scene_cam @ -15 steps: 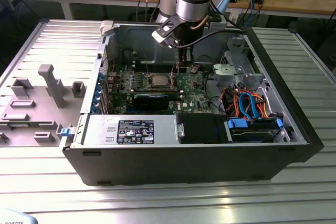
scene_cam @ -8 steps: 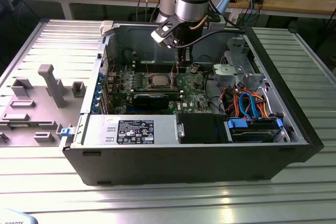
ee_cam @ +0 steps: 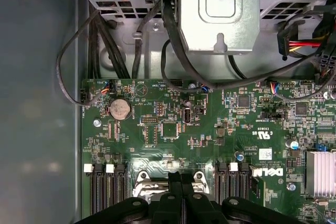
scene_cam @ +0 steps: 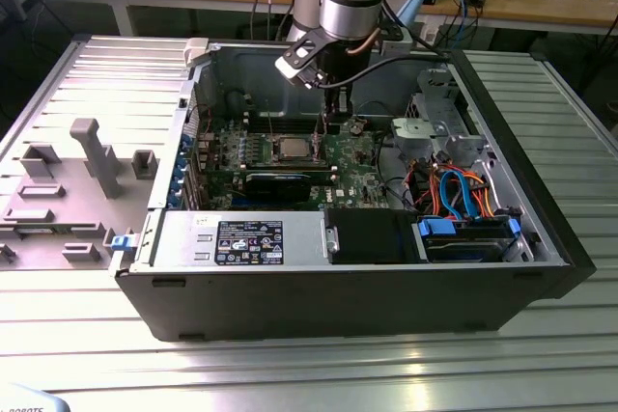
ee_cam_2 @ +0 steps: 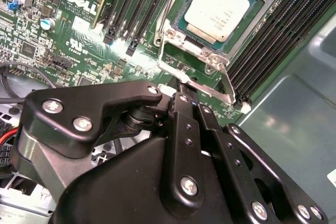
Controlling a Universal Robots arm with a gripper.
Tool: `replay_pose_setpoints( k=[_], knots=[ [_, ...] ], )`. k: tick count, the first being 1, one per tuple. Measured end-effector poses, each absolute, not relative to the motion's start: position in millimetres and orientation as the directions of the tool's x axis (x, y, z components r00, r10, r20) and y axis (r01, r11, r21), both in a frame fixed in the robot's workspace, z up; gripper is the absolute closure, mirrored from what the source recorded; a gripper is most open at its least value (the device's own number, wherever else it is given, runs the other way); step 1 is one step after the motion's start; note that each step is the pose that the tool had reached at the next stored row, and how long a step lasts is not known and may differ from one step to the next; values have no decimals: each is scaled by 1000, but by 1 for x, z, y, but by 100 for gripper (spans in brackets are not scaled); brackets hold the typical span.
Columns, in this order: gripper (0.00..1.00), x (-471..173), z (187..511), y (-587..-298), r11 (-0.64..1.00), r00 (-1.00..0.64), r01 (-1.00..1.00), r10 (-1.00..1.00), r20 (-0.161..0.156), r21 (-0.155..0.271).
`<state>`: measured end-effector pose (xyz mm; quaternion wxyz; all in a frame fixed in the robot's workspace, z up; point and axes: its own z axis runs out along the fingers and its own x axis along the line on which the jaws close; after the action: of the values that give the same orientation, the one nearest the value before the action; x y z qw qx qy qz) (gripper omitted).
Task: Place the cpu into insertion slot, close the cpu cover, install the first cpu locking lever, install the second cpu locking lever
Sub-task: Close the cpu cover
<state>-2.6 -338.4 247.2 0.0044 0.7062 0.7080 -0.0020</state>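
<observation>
The cpu [ee_cam_2: 219, 7] lies in the insertion slot [ee_cam_2: 178, 24], with the cpu cover [ee_cam_2: 214, 57] standing open beside it. The gripper [ee_cam_2: 181, 88], fingers pressed together, has its tips at the edge of the raised cpu cover, seemingly touching it.

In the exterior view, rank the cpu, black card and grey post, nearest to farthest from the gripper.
1. cpu, on the green board.
2. black card, in front of the cpu.
3. grey post, outside the case, exterior view's left.

Silver cpu [ee_cam_2: 223, 4] in insertion slot [ee_cam_2: 195, 34]
</observation>
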Motion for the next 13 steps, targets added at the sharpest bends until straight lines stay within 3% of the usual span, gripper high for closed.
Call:
replay_pose_setpoints(
  k=[13],
  knots=[
    [89, -8, 247, -338, 3, -3, 1000, 1000, -9, 3]
  ],
)
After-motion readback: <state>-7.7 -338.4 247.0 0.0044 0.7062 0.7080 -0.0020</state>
